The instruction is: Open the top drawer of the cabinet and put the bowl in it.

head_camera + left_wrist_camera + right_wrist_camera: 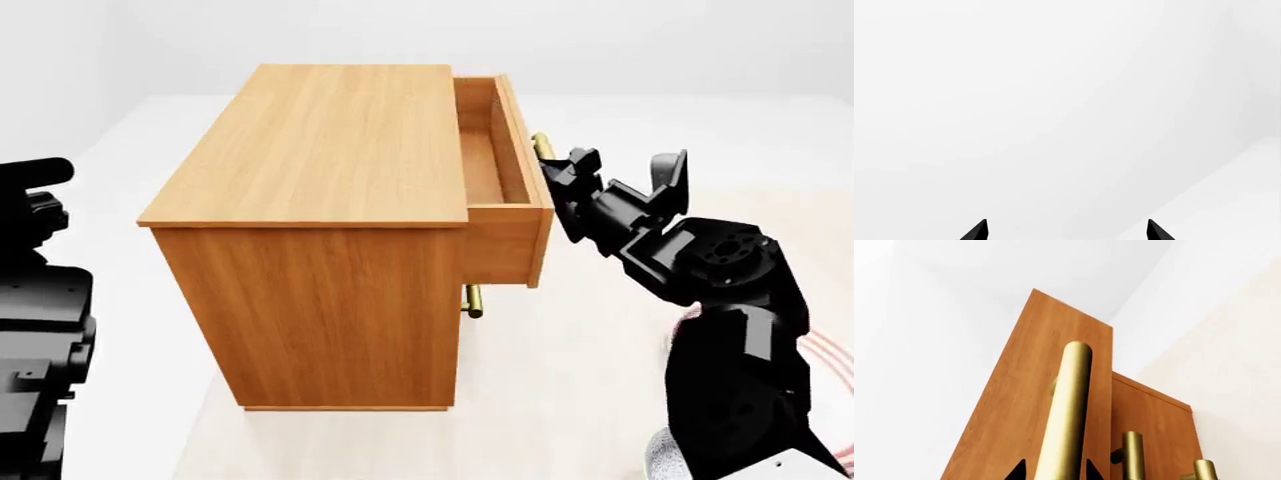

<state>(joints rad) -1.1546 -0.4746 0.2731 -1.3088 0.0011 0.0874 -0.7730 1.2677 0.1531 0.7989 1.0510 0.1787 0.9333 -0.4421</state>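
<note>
Brass bar handle [1066, 415] sits between our right gripper [1053, 471] fingertips, apparently clamped; orange-brown top drawer [505, 185] of the boxy wood-grain cabinet [320, 240] partly out. Left gripper [1066, 231] spread, empty. Speckled bowl partly visible. Next: pull further, then the bowl.

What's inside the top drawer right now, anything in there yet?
The top drawer is partly pulled out of the cabinet; the exposed part shows only bare wood. The rest is hidden under the cabinet top.
</note>
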